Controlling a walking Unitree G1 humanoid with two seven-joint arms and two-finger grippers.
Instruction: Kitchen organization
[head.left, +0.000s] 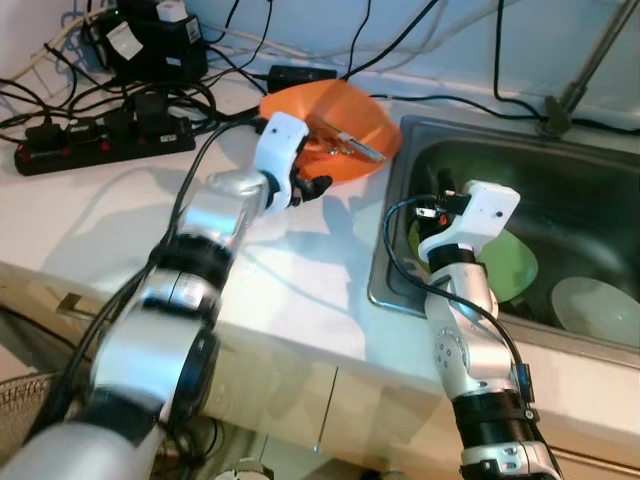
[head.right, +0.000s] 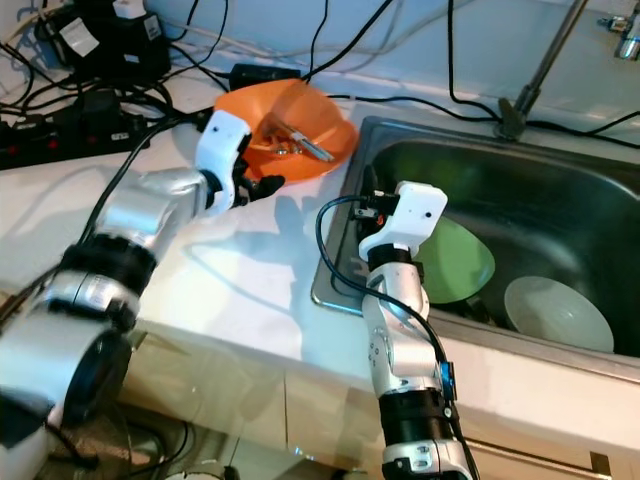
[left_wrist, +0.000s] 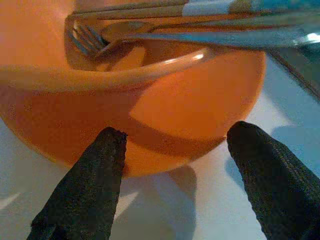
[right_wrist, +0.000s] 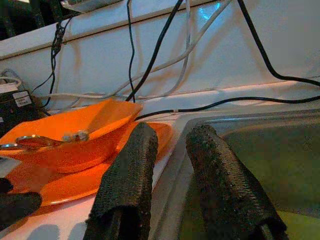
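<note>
An orange bowl (head.left: 335, 115) stands on the white counter beside the sink, resting on an orange plate (right_wrist: 80, 185). A fork, a spoon and other cutlery (left_wrist: 165, 30) lie in the bowl. My left gripper (head.left: 312, 188) is open at the bowl's near side, both fingers in front of its outer wall, not touching it. My right gripper (right_wrist: 173, 131) hovers over the sink's left rim (head.left: 385, 270), its fingers a narrow gap apart with nothing between them. A green plate (head.left: 512, 265) and a white plate (head.left: 600, 310) lie in the sink.
A black power strip (head.left: 100, 142), chargers and many cables crowd the counter's back left. The faucet stem (head.left: 580, 70) rises behind the sink. Bare counter lies between the bowl and the front edge. A wire basket (head.left: 20, 410) sits low on the left.
</note>
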